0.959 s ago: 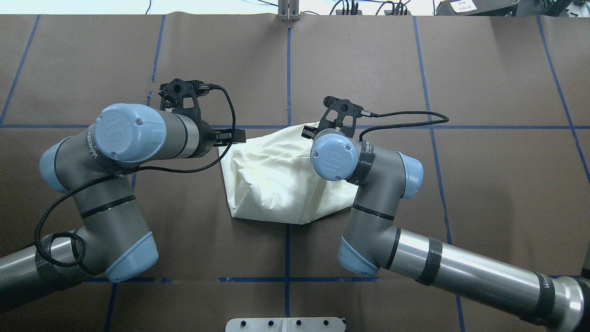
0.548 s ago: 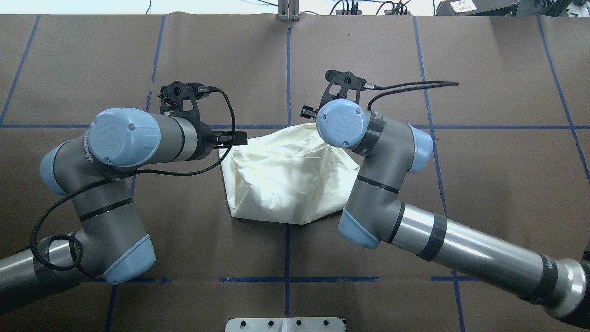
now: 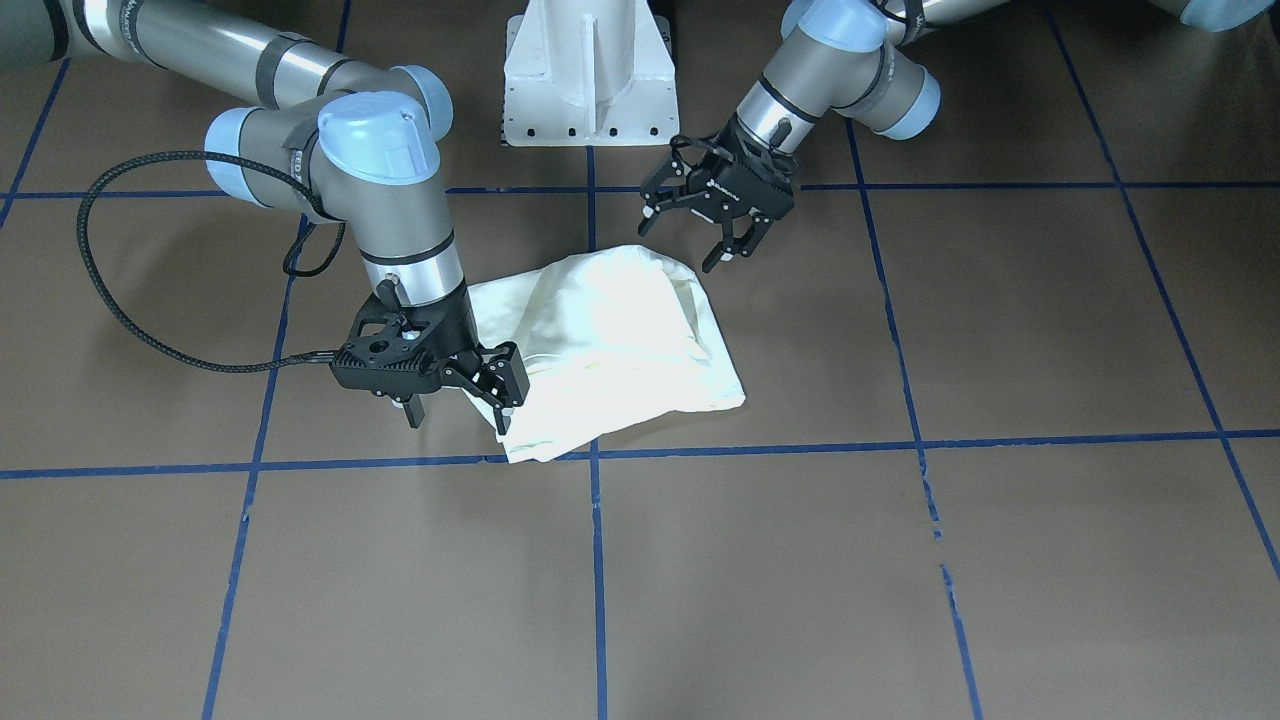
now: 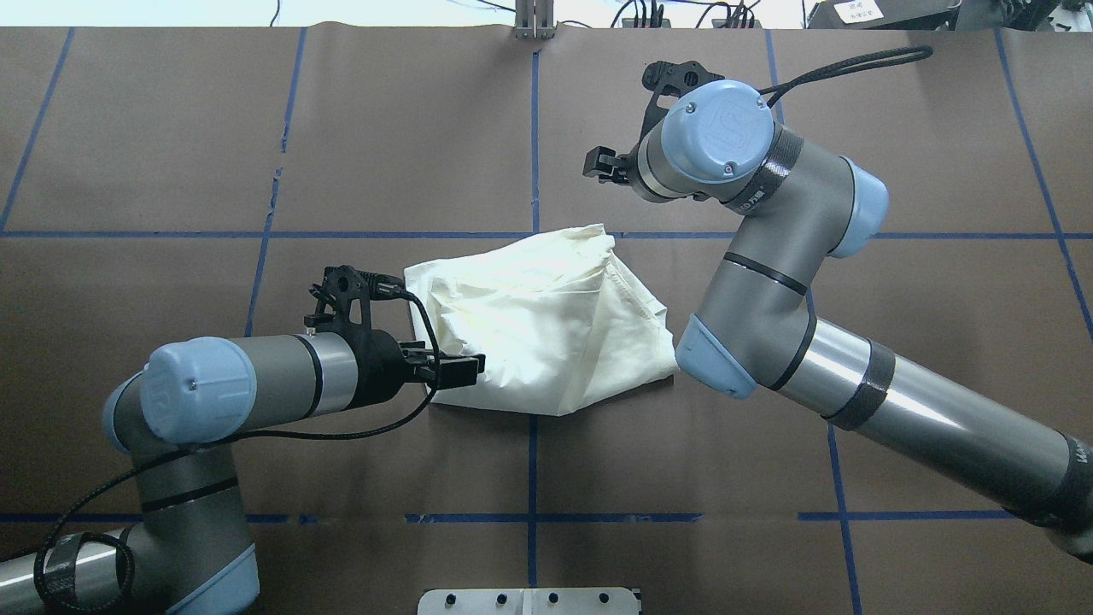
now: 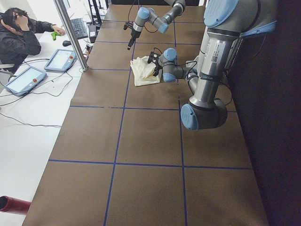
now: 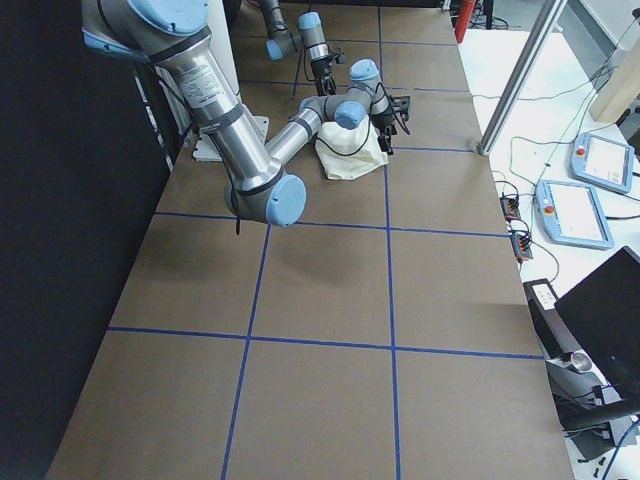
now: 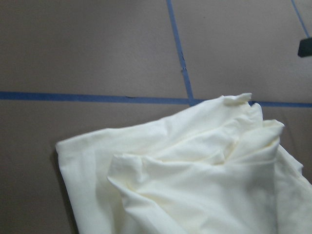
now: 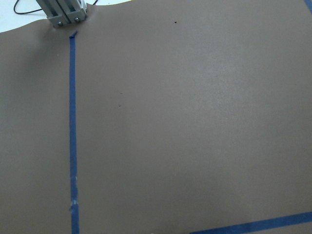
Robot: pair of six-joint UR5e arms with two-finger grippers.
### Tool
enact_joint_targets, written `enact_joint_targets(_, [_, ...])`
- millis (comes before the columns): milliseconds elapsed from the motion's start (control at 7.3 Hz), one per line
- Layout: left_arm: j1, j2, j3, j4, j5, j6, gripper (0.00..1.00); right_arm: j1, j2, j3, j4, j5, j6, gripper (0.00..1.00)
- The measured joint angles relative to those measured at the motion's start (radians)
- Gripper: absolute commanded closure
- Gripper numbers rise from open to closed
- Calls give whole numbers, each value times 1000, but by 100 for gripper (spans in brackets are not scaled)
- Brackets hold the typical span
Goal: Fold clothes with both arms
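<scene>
Nearest the robot, the left end effector point(image 4: 468, 370) hovers, jaws spread, at the near-left corner of the crumpled cream-white shirt point(image 4: 538, 325), which lies mid-desk point(image 4: 171, 128) across a blue tape line point(image 4: 532, 465), while beyond it the right end effector point(image 3: 460, 406) hangs raised, jaws likewise spread.

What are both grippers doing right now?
Left gripper: open, empty, at the shirt's edge.
Right gripper: open, empty.

The T-shirt point(image 4: 538, 316) lies mid-table point(image 4: 171, 128), in front of the robot's base point(image 3: 590, 70). The left hand point(image 4: 465, 369) is by its near-left corner. The right hand point(image 3: 462, 410) is by the opposite corner, far and right, towards the operators' side.
</scene>
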Motion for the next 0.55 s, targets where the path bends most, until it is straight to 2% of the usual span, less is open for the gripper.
enact_joint_targets(548, [15,-5,91,-158,47,264,0,2,-7,16,0,0,0,0])
